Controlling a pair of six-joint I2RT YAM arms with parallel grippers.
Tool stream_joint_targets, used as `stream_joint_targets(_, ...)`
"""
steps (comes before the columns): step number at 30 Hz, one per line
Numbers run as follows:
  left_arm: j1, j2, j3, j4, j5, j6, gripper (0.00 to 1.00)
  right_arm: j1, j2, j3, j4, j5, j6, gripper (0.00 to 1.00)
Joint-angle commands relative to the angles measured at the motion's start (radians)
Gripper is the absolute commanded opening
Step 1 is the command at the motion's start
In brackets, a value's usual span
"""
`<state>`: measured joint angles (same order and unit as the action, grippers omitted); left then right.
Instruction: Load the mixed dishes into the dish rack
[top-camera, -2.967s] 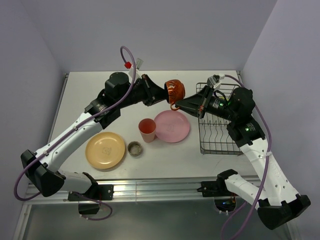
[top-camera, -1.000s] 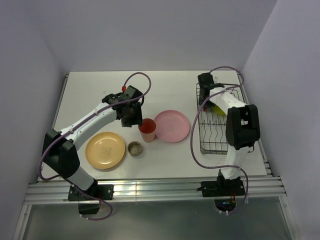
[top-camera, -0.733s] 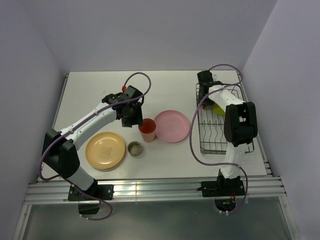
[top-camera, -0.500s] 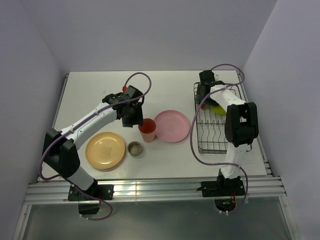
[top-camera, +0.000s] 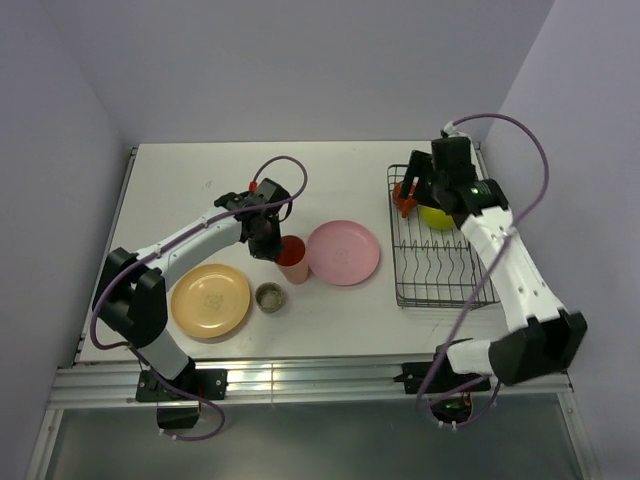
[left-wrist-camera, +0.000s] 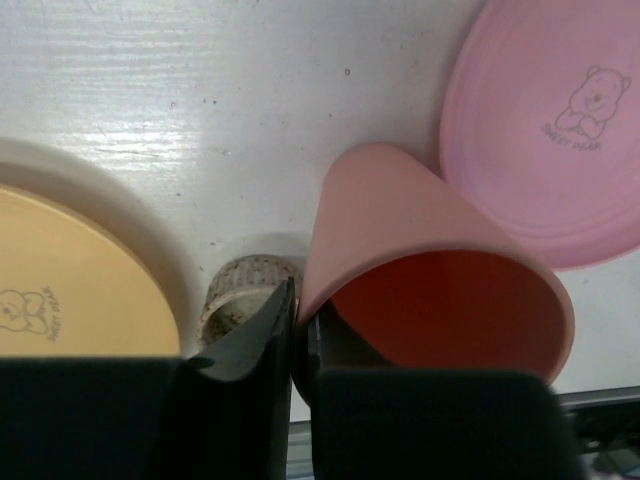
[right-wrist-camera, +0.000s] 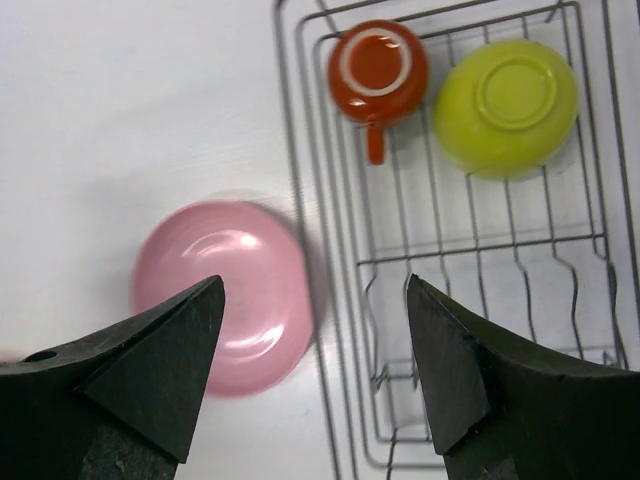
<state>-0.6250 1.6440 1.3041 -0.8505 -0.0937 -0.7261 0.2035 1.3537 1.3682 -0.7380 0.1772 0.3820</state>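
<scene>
My left gripper (left-wrist-camera: 297, 310) is shut on the rim of the salmon tumbler (left-wrist-camera: 430, 270), one finger inside and one outside. From above, the tumbler (top-camera: 293, 258) stands between the pale orange plate (top-camera: 210, 300) and the pink plate (top-camera: 343, 252). The small grey-beige cup (top-camera: 268, 296) sits just in front of it. My right gripper (right-wrist-camera: 315, 290) hangs open and empty above the dish rack (right-wrist-camera: 480, 250). At the rack's far end lie the red-brown mug (right-wrist-camera: 378, 68) and the lime-green bowl (right-wrist-camera: 505, 105), the bowl upside down.
The rack (top-camera: 440, 270) stands at the table's right side, its near half holding only bare wire. The left arm's cable (top-camera: 290, 165) loops above its wrist. Walls close in the table at the back and on both sides.
My left gripper has shut on the tumbler's rim. My right gripper has opened, left the mug in the rack and lifted away above it.
</scene>
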Motion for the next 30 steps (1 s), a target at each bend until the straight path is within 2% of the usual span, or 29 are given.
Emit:
stream_joint_targets(1, 0.002, -0.009, 0.001, 0.034, 0.006, 0.010, 0.04, 0.007, -0.158, -0.032, -0.119, -0.128, 0.049, 0.81)
stream_joint_targets(2, 0.002, -0.013, 0.006, 0.028, 0.006, 0.011, 0.00, 0.007, -0.186, -0.040, -0.135, -0.193, 0.055, 0.80)
stream_joint_targets(5, 0.002, -0.045, 0.038, -0.001, 0.028, 0.002, 0.00, 0.007, -0.252, -0.055, -0.191, -0.312, 0.070, 0.81)
stream_joint_targets(9, 0.002, -0.104, 0.162, -0.060, 0.084, -0.030, 0.00, 0.005, -0.275, -0.058, -0.253, -0.545, 0.093, 0.80)
stream_joint_targets(15, 0.002, -0.185, 0.334, -0.082, 0.230, -0.077, 0.00, 0.004, -0.309, -0.121, -0.143, -0.829, 0.193, 0.81)
stream_joint_targets(16, 0.004, -0.194, 0.342, -0.053, 0.259, -0.088, 0.00, 0.004, -0.311, -0.154, -0.064, -0.945, 0.242, 0.80)
stream_joint_targets(18, 0.004, -0.230, 0.343, -0.001, 0.353, -0.130, 0.00, 0.004, -0.327, -0.216, 0.043, -1.043, 0.317, 0.80)
stream_joint_targets(19, 0.007, -0.240, 0.340, 0.028, 0.385, -0.147, 0.00, 0.004, -0.338, -0.242, 0.175, -1.083, 0.412, 0.81)
stream_joint_targets(21, 0.016, -0.266, 0.331, 0.106, 0.464, -0.193, 0.00, 0.004, -0.370, -0.318, 0.325, -1.183, 0.519, 0.80)
stream_joint_targets(22, 0.021, -0.271, 0.333, 0.125, 0.486, -0.203, 0.00, 0.004, -0.383, -0.346, 0.497, -1.211, 0.647, 0.80)
stream_joint_targets(23, 0.034, -0.277, 0.336, 0.142, 0.502, -0.213, 0.00, 0.004, -0.392, -0.372, 0.587, -1.251, 0.717, 0.80)
stream_joint_targets(25, 0.051, -0.285, 0.340, 0.160, 0.558, -0.239, 0.00, 0.004, -0.412, -0.438, 0.810, -1.272, 0.869, 0.80)
stream_joint_targets(28, 0.097, -0.300, 0.304, 0.231, 0.676, -0.306, 0.00, 0.004, -0.419, -0.486, 1.009, -1.286, 0.999, 0.81)
stream_joint_targets(30, 0.125, -0.314, 0.245, 0.322, 0.736, -0.383, 0.00, 0.004, -0.415, -0.501, 1.072, -1.288, 1.040, 0.81)
